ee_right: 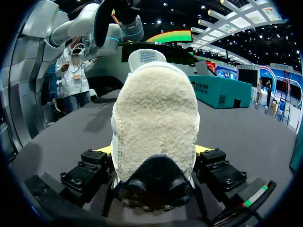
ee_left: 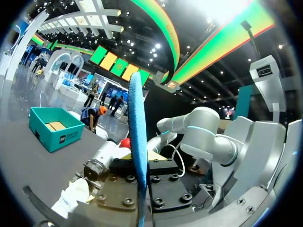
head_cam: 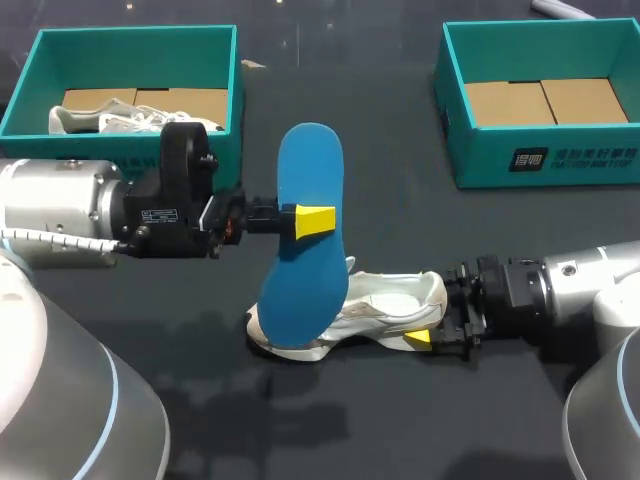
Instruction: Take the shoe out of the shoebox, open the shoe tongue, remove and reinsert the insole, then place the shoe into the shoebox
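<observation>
My left gripper comes in from the left and is shut on a blue insole, holding it upright on edge above the table. In the left wrist view the insole stands edge-on between the fingers of that gripper. A white shoe rests on the black table just below and behind the insole's lower end. My right gripper grips the shoe's heel from both sides. The right wrist view shows the shoe's fleecy heel filling the space between the fingers of the right gripper.
A teal shoebox at the back left holds another white shoe. A second teal shoebox at the back right shows only its cardboard bottom. The same box appears in the left wrist view, beyond the insole.
</observation>
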Motion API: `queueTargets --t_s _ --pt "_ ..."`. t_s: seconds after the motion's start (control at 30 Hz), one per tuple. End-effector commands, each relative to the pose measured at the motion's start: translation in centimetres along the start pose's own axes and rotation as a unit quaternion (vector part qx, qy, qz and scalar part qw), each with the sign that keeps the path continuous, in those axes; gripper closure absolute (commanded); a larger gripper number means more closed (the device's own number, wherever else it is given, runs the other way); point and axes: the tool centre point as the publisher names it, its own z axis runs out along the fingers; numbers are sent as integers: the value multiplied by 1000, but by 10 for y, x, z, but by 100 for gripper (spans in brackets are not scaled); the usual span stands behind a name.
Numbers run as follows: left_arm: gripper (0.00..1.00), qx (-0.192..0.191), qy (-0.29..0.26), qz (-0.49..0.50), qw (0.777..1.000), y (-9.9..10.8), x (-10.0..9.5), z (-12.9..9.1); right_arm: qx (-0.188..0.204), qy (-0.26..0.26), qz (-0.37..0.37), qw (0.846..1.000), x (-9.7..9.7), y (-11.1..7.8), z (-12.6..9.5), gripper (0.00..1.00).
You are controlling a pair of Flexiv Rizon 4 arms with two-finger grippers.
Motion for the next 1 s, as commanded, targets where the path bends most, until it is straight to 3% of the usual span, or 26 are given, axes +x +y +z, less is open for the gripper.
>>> queueTargets --t_s 0.03,0.13,0.17,0.2,0.23,0.43,0.73,1.0 --pt "100 0 -2 0 1000 2 4 -3 2 0 0 1000 1 1 0 100" --pt "100 0 -2 0 1000 2 4 -3 5 -6 1 1000 1 1 -1 100" --pt "100 0 -2 0 1000 2 4 -3 4 -9 2 1000 0 1 -3 78" --pt "100 0 -2 0 1000 2 4 -3 4 -10 2 1000 0 1 -3 44" --pt "100 0 -2 0 1000 2 4 -3 7 -12 2 1000 0 1 -4 0" --pt "100 0 -2 0 1000 2 4 -3 36 -23 7 999 -1 0 -12 0" --pt "100 0 -2 0 1000 2 4 -3 128 -18 12 992 -3 7 -38 0" --pt "100 0 -2 0 1000 2 4 -3 247 1 25 969 -5 21 -64 0"
